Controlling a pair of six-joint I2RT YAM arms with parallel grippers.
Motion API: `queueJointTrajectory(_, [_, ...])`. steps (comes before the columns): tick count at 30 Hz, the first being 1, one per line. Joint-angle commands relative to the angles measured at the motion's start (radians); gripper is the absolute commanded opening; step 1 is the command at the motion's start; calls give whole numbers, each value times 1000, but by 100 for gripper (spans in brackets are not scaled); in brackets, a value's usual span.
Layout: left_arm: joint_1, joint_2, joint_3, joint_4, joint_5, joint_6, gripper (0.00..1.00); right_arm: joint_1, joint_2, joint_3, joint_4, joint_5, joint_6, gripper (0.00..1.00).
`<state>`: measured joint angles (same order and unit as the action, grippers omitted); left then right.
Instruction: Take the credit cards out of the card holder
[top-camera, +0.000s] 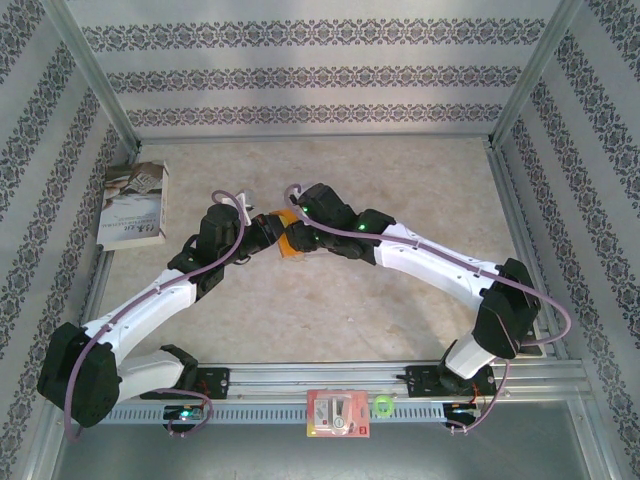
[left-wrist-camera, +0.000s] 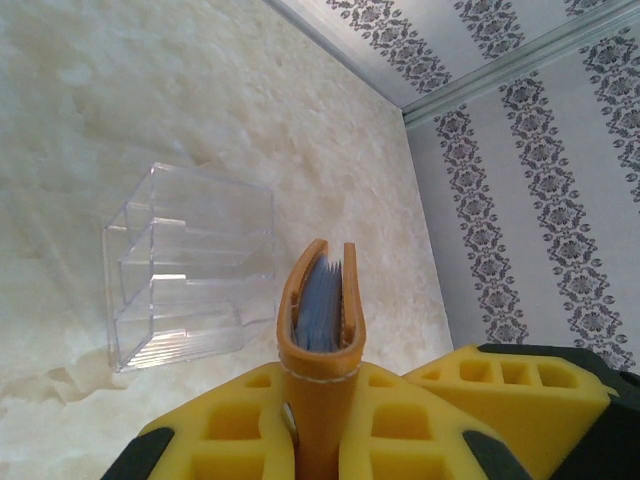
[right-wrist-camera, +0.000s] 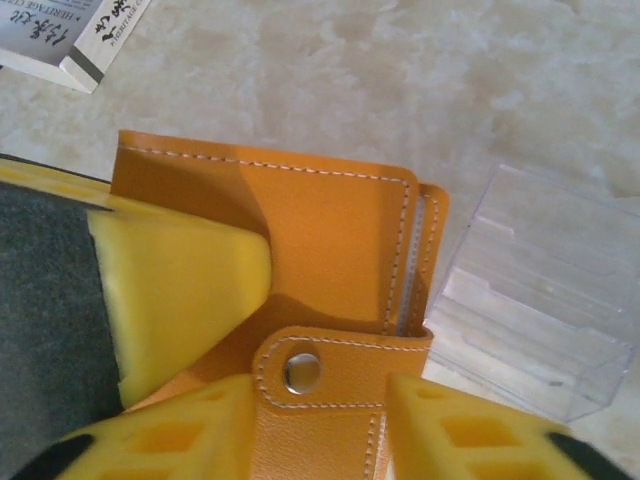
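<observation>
Card holder (left-wrist-camera: 292, 330) clamped at its fold in left gripper (left-wrist-camera: 318, 385) jaws, above the surface (left-wrist-camera: 120, 100), blue-grey pockets peeking out. Right gripper (right-wrist-camera: 335, 425) jaws flanking the snap strap (right-wrist-camera: 345, 370) (gripping or not, cannot tell). Beyond, clear tray (left-wrist-camera: 190, 260); farther left, book (top-camera: 135, 205).

Card holder (top-camera: 288, 245) mid-table between my left gripper (top-camera: 268, 236) and right gripper (top-camera: 306, 240), clear tray (left-wrist-camera: 190, 265) on the table (top-camera: 400, 170) just beside it, book (top-camera: 135, 205) far left, packet (top-camera: 340, 413) on near rail (top-camera: 260, 412)
</observation>
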<state>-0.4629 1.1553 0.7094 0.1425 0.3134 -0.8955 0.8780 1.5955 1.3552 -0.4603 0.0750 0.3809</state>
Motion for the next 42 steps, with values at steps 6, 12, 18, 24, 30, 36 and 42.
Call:
queueJointTrajectory(6, [-13,-5,18,69,69,-29,0,6,30,35,3,106,-25,15])
queueJointTrajectory(12, [-13,-4,11,69,71,-30,0,2,14,14,23,124,-19,0])
queueJointTrajectory(18, [-13,-14,2,63,70,-18,0,-49,-28,-61,61,110,53,0])
queueJointTrajectory(24, [16,-15,-23,132,137,-2,0,-148,-89,-174,115,-16,116,0])
queueJointTrajectory(30, [43,-2,-39,228,239,36,0,-283,-185,-325,275,-310,134,33])
queueJointTrajectory(36, [60,-3,-55,285,252,39,0,-336,-321,-467,479,-485,173,65])
queueJointTrajectory(42, [66,-2,-59,338,252,24,0,-311,-358,-539,690,-579,271,74])
